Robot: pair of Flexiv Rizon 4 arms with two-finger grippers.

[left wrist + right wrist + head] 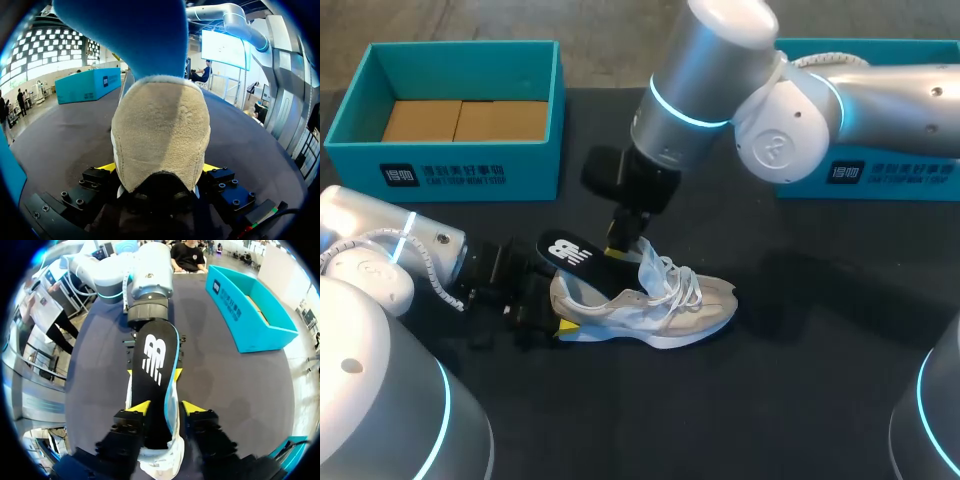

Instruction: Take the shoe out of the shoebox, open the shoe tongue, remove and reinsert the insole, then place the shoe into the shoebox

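Beige-and-white lace-up sneaker [655,305] stands on its sole mid-worktop [800,380], with the left gripper [159,170] clamped on both sides of its heel. The right gripper [165,409] is closed on the black foam insole with the blue underside [152,365] just above the tongue, and the insole's heel end juts out over the collar. The open teal cardboard shoebox [460,165] sits at the far-left corner. Risk: a pull or push off the insole's long axis could fold it or snag it on the tongue and laces, and if the heel clamp slips, the whole sneaker would drag along with the insole.
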